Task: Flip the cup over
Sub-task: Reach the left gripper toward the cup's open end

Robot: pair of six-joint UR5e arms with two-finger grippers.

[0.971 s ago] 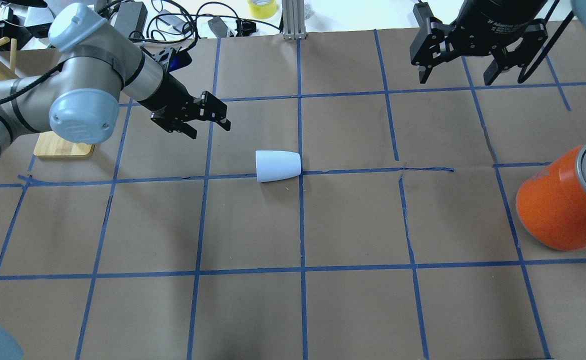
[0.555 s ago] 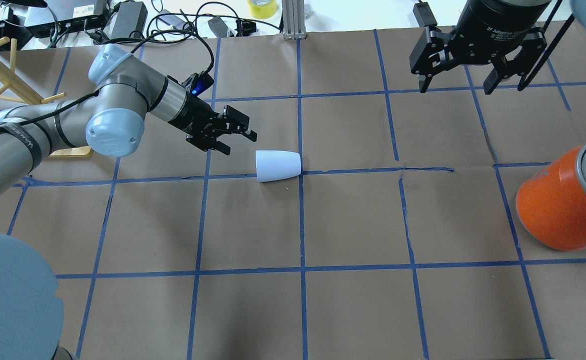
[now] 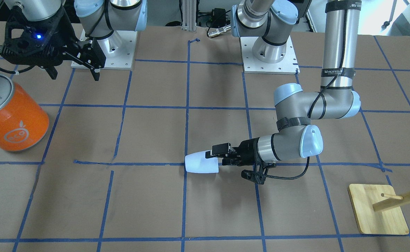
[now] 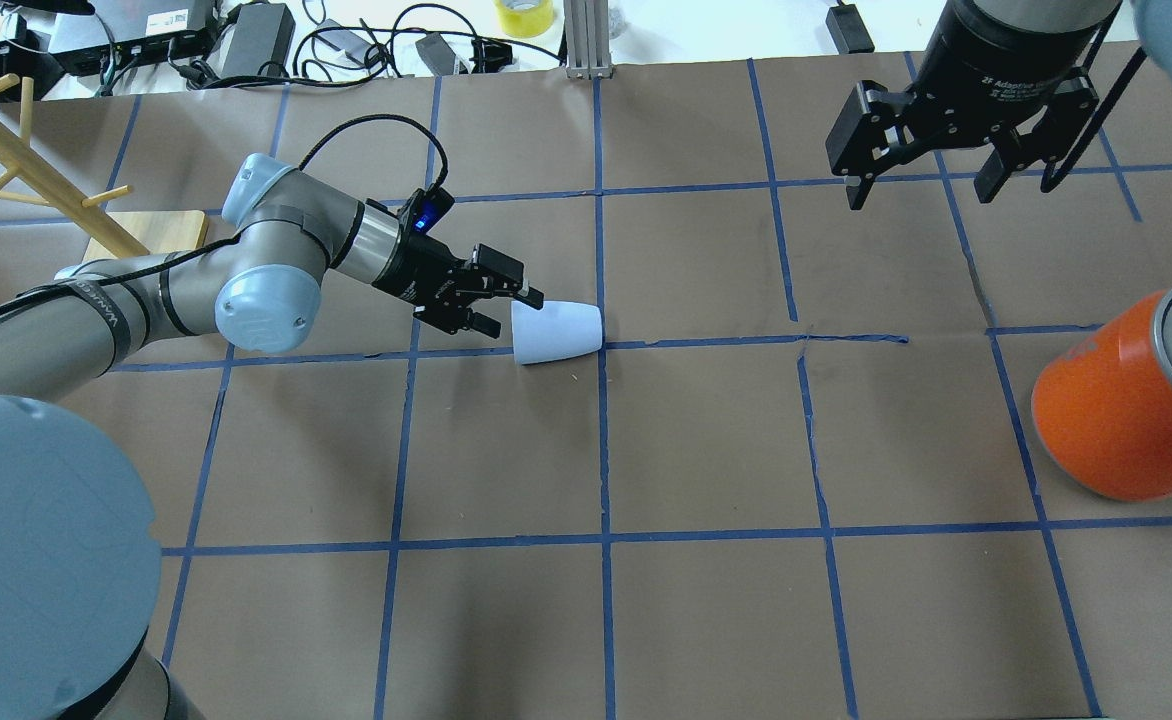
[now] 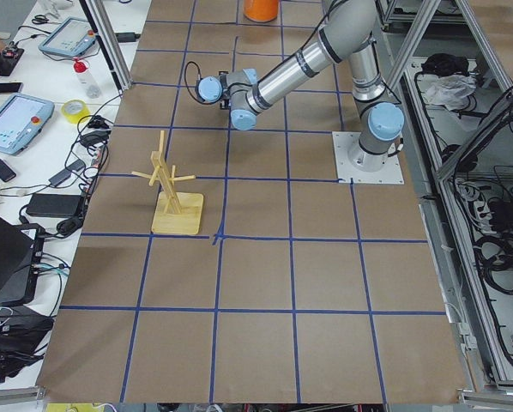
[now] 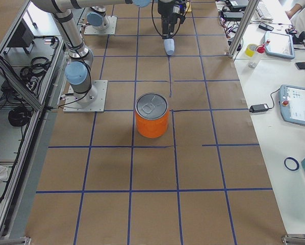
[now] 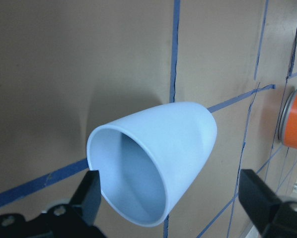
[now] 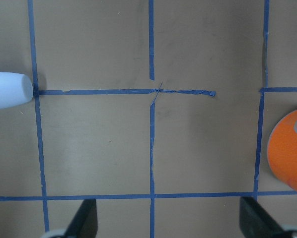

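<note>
The pale blue-white cup [image 4: 558, 332] lies on its side on the brown paper near the table's middle, with its open mouth toward my left arm. It also shows in the front view [image 3: 200, 163], the left wrist view [image 7: 158, 148], the right wrist view [image 8: 9, 89] and the right side view [image 6: 169, 47]. My left gripper [image 4: 512, 312] is open and low at the cup's mouth, one fingertip by the rim on each side [image 7: 169, 183]. It grips nothing. My right gripper [image 4: 924, 190] is open and empty, high over the far right of the table [image 8: 169, 218].
A big orange can [image 4: 1126, 410] with a silver top stands at the right edge [image 3: 12, 117]. A wooden peg rack on a wooden base [image 4: 151, 230] stands at the far left [image 3: 378, 210]. Cables and boxes lie beyond the far table edge.
My left arm has swung right and down, bringing its open gripper from the far left up to the cup's mouth. The right gripper shifted slightly. The cup has not moved.
</note>
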